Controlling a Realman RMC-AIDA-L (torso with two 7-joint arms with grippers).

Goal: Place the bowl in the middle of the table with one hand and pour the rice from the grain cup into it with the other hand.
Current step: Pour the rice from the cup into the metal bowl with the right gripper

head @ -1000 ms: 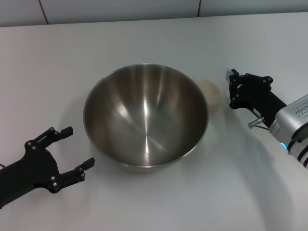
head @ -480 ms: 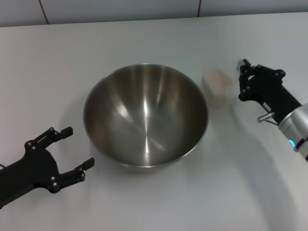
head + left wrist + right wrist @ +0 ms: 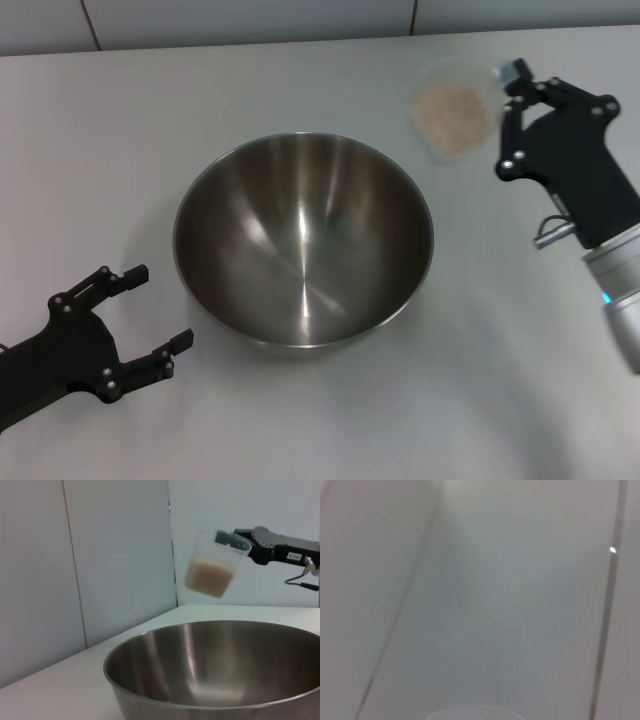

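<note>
The steel bowl [image 3: 250, 225] stands empty on the white table [image 3: 250, 80], near its middle. My right gripper [image 3: 506, 90] is shut on the rim of the clear grain cup [image 3: 452, 110] and holds it in the air, beyond the bowl's right side. The cup is upright, with rice [image 3: 452, 115] inside. In the left wrist view the cup [image 3: 215, 562] hangs above the bowl [image 3: 200, 700], held by the right gripper [image 3: 241, 541], slightly tilted. My left gripper [image 3: 162, 306] is open and empty, low at the bowl's left front.
A tiled wall [image 3: 250, 20] runs along the table's far edge. The right wrist view shows only wall and a faint cup rim [image 3: 475, 712].
My right gripper has lifted the grain cup off the table beside the bowl, up and towards the back right. The left arm and the bowl have not moved.
</note>
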